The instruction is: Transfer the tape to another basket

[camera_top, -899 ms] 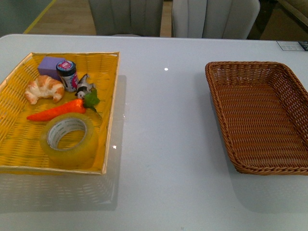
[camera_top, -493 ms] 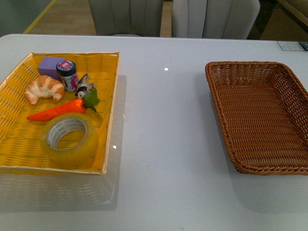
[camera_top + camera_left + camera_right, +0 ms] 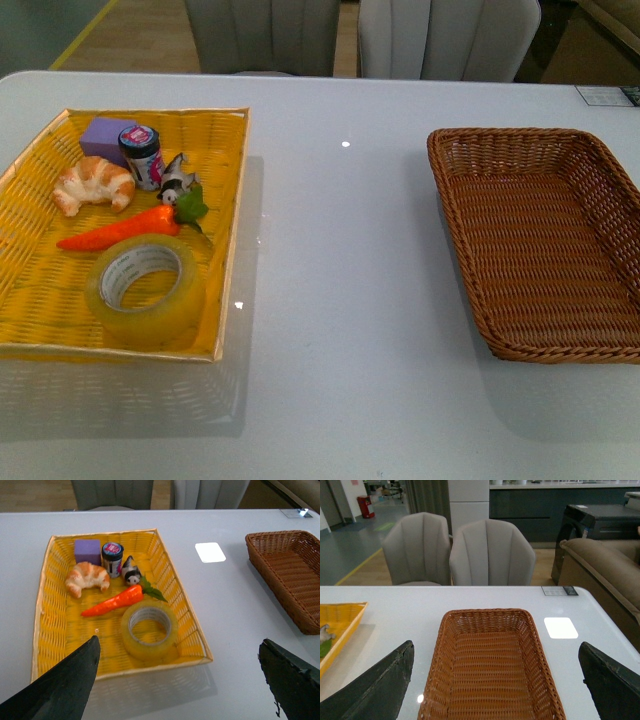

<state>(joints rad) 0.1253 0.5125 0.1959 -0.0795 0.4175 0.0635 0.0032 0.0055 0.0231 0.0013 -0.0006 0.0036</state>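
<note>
Two woven baskets sat well apart on the smooth white bench [image 3: 340, 300]: the tape [image 3: 146, 292], a wide glossy ring of translucent yellowish film around a white core, lay flat in the bright flat-woven yellow tray [image 3: 232, 230] just beside an orange carrot [image 3: 120, 228], and the basket [image 3: 455, 215], dark brown wicker with a rounded raised rim, stood to the right. The left gripper [image 3: 178, 641] and the right gripper [image 3: 495, 644] both had their dark wedge-shaped jaws spread wide, holding nothing.
</note>
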